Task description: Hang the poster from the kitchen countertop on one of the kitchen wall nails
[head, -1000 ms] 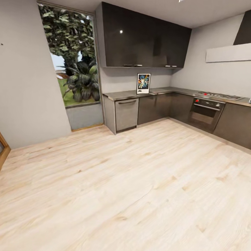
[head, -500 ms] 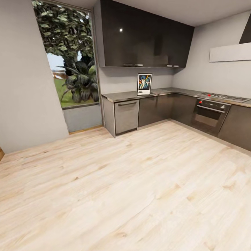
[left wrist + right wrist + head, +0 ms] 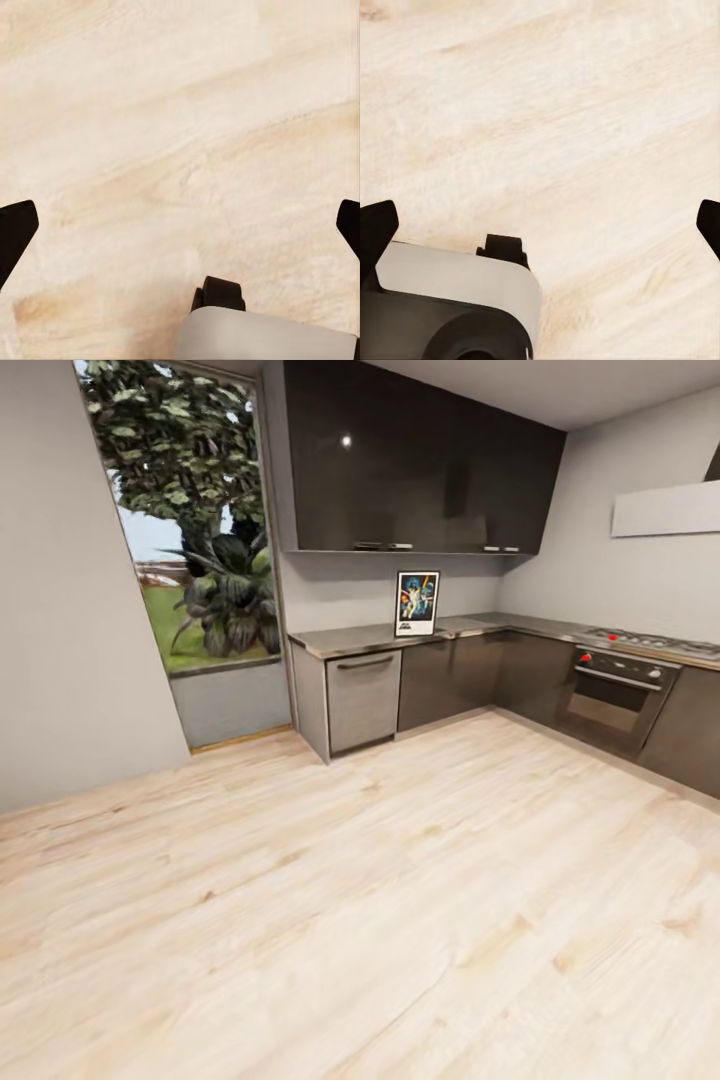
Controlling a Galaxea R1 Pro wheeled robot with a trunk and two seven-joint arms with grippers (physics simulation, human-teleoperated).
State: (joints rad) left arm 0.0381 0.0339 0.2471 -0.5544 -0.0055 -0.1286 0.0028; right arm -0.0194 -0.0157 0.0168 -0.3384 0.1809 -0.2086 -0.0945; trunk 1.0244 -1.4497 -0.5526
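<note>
Occlusions, frame cut-offs and unresolved detail

The poster (image 3: 416, 603) is too small in the head view for its figures and bottom lettering to be read. The kitchen countertop (image 3: 350, 639) runs out of the head view's right edge, which also cuts the hob (image 3: 655, 644) and the pale hood panel (image 3: 665, 510). The top edge cuts the upper cabinets (image 3: 400, 460) and the window (image 3: 185, 520). In the left wrist view the left gripper (image 3: 180, 225) shows two dark fingertips (image 3: 15, 232), each clipped by a side edge. The right gripper (image 3: 540, 225) is clipped the same way, fingertips (image 3: 375, 232) at the edges.
</note>
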